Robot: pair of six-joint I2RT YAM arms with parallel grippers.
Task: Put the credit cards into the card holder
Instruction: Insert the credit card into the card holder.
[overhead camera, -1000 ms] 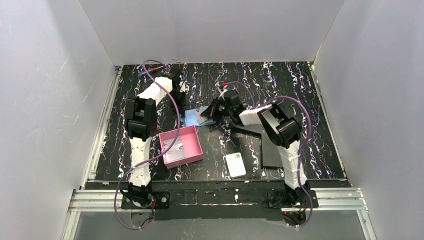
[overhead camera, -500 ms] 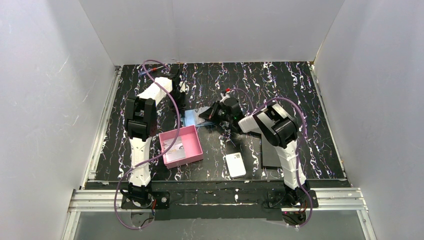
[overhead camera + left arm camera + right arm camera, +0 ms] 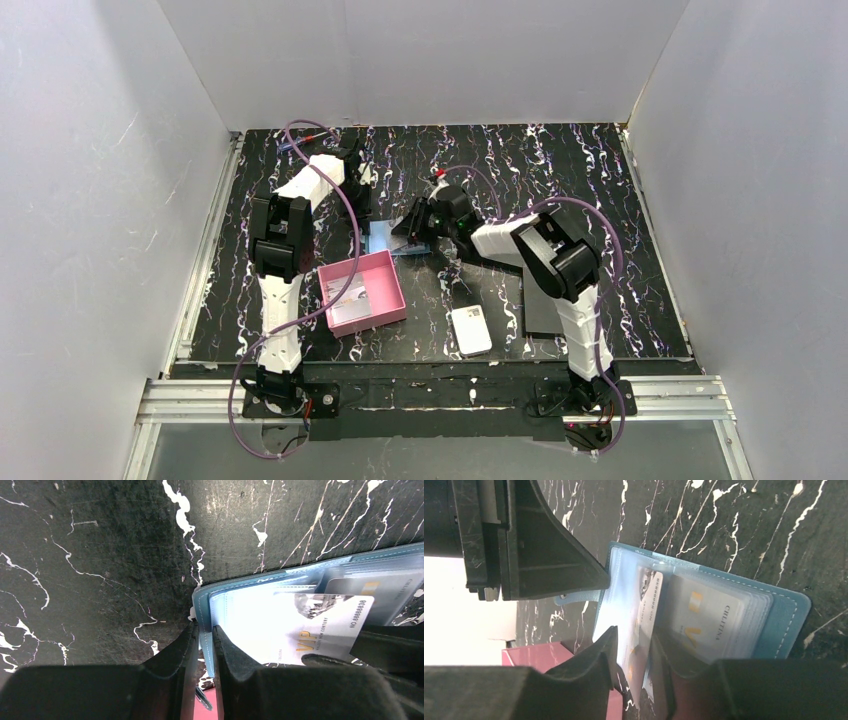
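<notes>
- You have two arms: the left arm (image 3: 285,240) and the right arm (image 3: 560,265).
- You have two grippers, one on each arm: the left gripper (image 3: 203,632) and the right gripper (image 3: 634,645).
- You see one card holder (image 3: 202,600).
- You can count two credit cards (image 3: 325,620): the VIP card (image 3: 650,605) and one sleeved card (image 3: 704,620) with a gold mark.
- You see one pink tray (image 3: 398,282); the pale bits inside it are too small to count.
- You see one white block (image 3: 470,330).
- You can be sure of one black rectangle (image 3: 545,305); a second cannot be told from the dark table.
</notes>
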